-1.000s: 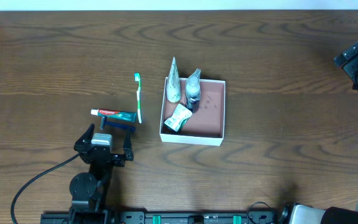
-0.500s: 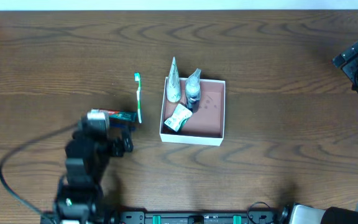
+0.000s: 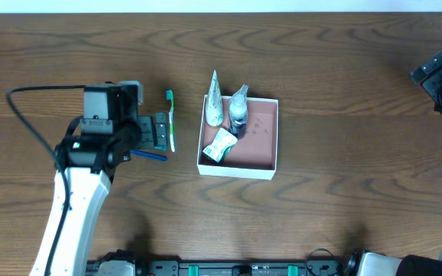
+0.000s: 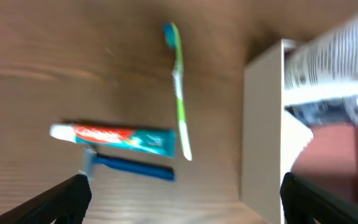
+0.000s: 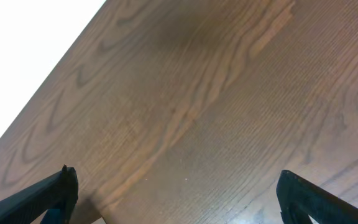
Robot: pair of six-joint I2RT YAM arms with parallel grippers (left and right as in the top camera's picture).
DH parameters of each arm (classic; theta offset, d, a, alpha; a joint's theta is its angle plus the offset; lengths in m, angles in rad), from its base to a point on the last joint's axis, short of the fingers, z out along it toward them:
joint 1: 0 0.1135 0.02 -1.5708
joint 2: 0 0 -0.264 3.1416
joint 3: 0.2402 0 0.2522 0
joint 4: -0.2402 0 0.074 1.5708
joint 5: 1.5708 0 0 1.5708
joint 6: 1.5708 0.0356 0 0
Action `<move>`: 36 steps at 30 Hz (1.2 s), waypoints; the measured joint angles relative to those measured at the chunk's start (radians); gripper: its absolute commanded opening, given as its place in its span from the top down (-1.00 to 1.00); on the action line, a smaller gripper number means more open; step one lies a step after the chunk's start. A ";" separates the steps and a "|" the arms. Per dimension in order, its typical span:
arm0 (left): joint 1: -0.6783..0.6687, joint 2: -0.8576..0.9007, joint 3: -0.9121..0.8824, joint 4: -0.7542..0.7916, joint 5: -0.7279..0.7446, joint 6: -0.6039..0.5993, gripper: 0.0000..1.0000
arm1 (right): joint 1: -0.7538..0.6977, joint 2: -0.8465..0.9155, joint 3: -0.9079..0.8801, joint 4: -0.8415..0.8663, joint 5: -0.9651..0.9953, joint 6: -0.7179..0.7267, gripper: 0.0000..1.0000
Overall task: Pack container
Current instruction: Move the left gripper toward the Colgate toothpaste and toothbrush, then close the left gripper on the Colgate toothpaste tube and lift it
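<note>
We see the left pincer (image 4: 182,202), jaws apart, above the toothpaste (image 4: 120,138) and blue razor (image 4: 132,167) near the container (image 3: 255,146); the right pincer (image 5: 176,199), likewise apart, over the bench (image 5: 197,93)

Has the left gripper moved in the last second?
Yes. The left gripper moved up the overhead view, from below the toothbrush to alongside it, left of the container.

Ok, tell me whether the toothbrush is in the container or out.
Out: the toothbrush lies on the table just left of the container, not touching it.
</note>
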 measured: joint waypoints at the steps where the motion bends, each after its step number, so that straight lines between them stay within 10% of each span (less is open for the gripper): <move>1: 0.000 0.020 0.000 -0.001 0.015 0.000 -0.96 | 0.000 0.000 0.000 0.000 0.000 0.000 -0.98; 10: 0.000 0.150 0.000 0.053 0.053 -0.090 -0.96 | 0.000 0.000 0.000 0.000 0.000 0.000 -0.99; 24: 0.000 0.323 0.000 0.094 -0.184 -0.716 -0.98 | 0.000 0.000 0.000 0.000 0.000 0.000 -0.98; 36: 0.000 0.500 0.000 0.151 -0.206 -0.877 -0.98 | 0.000 0.000 0.000 0.000 0.000 0.000 -0.99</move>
